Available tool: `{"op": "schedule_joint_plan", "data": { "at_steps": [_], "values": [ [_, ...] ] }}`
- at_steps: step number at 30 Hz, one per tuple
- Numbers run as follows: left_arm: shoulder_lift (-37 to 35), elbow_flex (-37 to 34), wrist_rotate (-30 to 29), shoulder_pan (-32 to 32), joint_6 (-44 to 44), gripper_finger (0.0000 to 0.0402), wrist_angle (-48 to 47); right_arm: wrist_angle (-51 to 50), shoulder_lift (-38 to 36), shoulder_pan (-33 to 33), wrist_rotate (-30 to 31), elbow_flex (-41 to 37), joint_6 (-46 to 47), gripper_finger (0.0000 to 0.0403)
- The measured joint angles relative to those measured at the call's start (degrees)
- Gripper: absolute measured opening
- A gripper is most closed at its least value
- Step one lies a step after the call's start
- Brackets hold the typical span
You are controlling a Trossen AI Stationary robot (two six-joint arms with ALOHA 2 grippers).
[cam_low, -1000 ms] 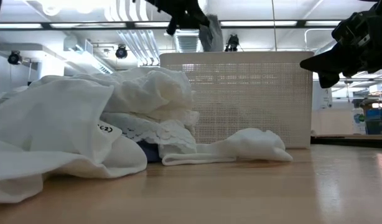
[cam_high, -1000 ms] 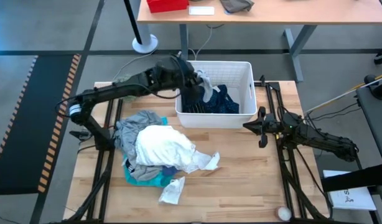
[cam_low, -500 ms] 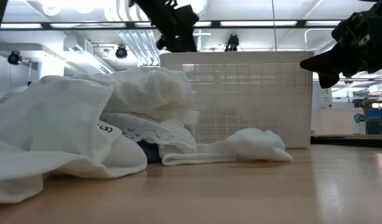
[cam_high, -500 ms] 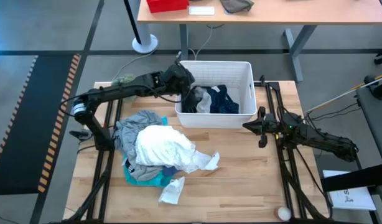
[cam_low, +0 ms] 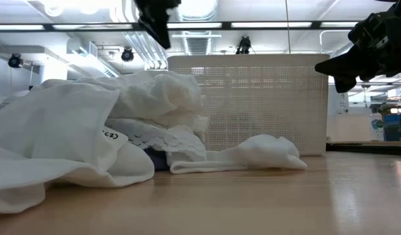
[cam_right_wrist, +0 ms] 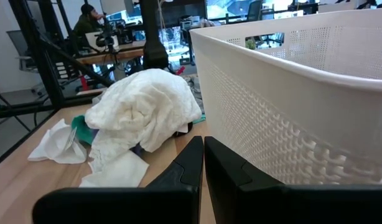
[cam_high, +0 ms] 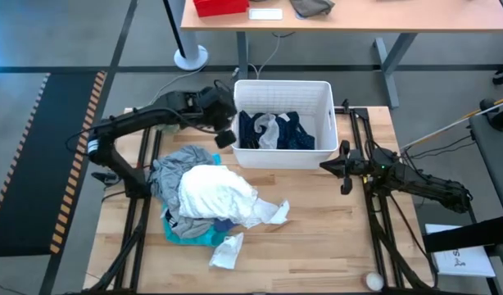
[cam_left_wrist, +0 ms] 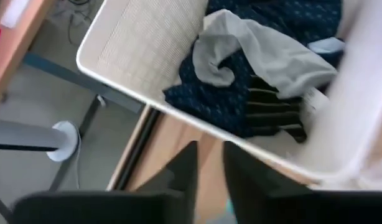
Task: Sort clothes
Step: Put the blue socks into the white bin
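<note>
We are looking at the table from its front edge and working back toward the white bin (cam_high: 283, 123). Nearest to us, well in front of the bin, a small white sock (cam_high: 225, 252) is lying on the wood, and just behind it the pile is waiting: a white garment (cam_high: 215, 192) is sitting on top, a grey one (cam_high: 179, 160) is showing at the pile's far side, and a turquoise one (cam_high: 188, 235) is peeking out underneath. Beside the bin's right corner we are keeping the right gripper (cam_high: 343, 166) parked, its fingers pressed together on nothing. Just off the bin's front left corner we are hovering the left gripper (cam_high: 224, 138) above the table; in the left wrist view its two fingers are showing only a narrow gap and nothing is lying between them, so we are reading it as nearly closed and empty. Farthest back, inside the bin, the dotted navy garment (cam_high: 294, 131) and a grey piece (cam_high: 269, 129) are lying together. We are judging that one drop into the bin is done and the next pick is in hand: the left gripper is needing to open, swing over the pile in front of the bin, and come down on the white garment.
</note>
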Motion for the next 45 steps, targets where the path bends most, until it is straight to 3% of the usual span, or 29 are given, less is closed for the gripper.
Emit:
{"op": "schedule_joint_plan", "data": {
  "at_steps": [3,11,18,24,29,32,36,45],
  "values": [
    [-3.6,-1.7,0.1,-1.2,-3.6,0.0009,-3.2,0.0,0.0,0.0,0.0,0.0,0.0,0.0000],
    [-15.8,-9.2,0.7,-7.9,-13.8,0.0002,-5.0,0.0,0.0,0.0,0.0,0.0,0.0,0.0000],
    [-24.4,-19.2,3.1,-21.6,-24.1,0.0001,-4.9,0.0,0.0,0.0,0.0,0.0,0.0,0.0000],
    [-27.5,-27.5,-0.2,-33.1,-35.6,0.0000,-4.9,0.0,0.0,0.0,0.0,0.0,0.0,0.0000],
    [-26.6,-33.4,-1.4,-36.9,-43.9,0.0000,-4.1,0.0,0.0,0.0,0.0,0.0,0.0,0.0000],
    [-25.2,-36.8,-1.1,-37.9,-44.2,0.0000,1.0,0.0,0.0,0.0,0.0,0.0,0.0,0.0000],
    [-22.3,-40.3,2.0,-39.9,-37.2,0.0000,11.6,0.0,0.0,0.0,0.0,0.0,0.0,0.0000],
    [-13.0,-40.5,2.4,-47.7,-25.6,0.0000,19.0,0.0,0.0,0.0,0.0,0.0,0.0,0.0000]
  ]
}}
